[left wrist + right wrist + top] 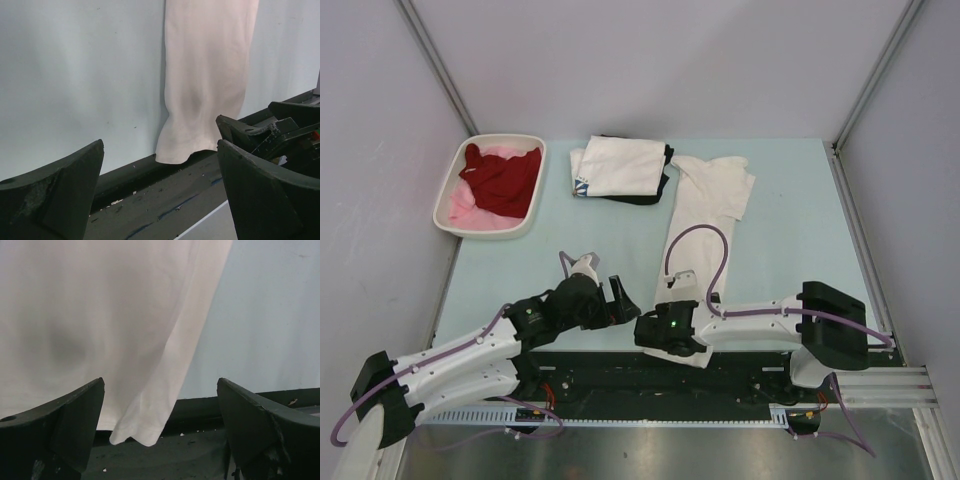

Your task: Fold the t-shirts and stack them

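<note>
A long cream-white t-shirt (705, 215) lies folded lengthwise from the back of the table to its near edge. Its hem (180, 152) drapes onto the black strip there. My right gripper (674, 345) hangs over that near end, jaws open, with the hem corner (142, 432) low between them and untouched. My left gripper (623, 300) stands open just left of the shirt, nothing in it. At the back a folded cream-white t-shirt (620, 165) with a small blue mark rests on a folded black one (642, 198). Dark red (505, 178) and pink (470, 212) t-shirts lie crumpled in the basin.
The white oval basin (490, 232) sits at the back left corner. A black strip (150, 200) and a rail run along the table's near edge. Grey walls close in the left, back and right sides.
</note>
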`<state>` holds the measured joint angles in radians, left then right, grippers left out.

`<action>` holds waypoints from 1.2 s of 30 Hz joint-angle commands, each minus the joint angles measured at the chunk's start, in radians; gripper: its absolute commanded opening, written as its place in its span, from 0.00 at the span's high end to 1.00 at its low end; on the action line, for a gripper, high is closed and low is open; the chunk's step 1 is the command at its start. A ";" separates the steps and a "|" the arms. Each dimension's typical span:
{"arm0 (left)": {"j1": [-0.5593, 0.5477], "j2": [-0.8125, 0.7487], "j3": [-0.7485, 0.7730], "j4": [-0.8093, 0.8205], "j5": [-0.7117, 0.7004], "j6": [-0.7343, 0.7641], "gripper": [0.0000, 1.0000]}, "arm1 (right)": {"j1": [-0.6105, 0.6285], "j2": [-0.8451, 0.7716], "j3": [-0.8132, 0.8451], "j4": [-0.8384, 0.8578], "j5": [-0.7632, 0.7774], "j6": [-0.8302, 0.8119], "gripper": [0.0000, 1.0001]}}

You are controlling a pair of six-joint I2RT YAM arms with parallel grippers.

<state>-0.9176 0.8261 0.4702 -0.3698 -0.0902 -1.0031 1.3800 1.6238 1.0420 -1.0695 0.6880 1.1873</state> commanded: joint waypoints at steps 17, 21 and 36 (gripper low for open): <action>0.005 0.010 -0.022 0.029 0.017 -0.009 0.00 | 0.076 -0.068 -0.192 -0.113 -0.041 0.261 0.00; 0.005 0.044 -0.028 0.063 0.041 0.015 0.00 | 0.097 -0.157 -0.168 -0.121 -0.002 0.284 0.00; -0.056 0.326 -0.001 0.256 0.274 0.005 0.02 | 0.174 -0.686 -0.122 -0.035 0.139 0.224 0.00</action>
<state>-0.9615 1.1061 0.4488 -0.2493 0.0917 -0.9855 1.5459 0.9668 0.8989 -1.0920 0.7425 1.3941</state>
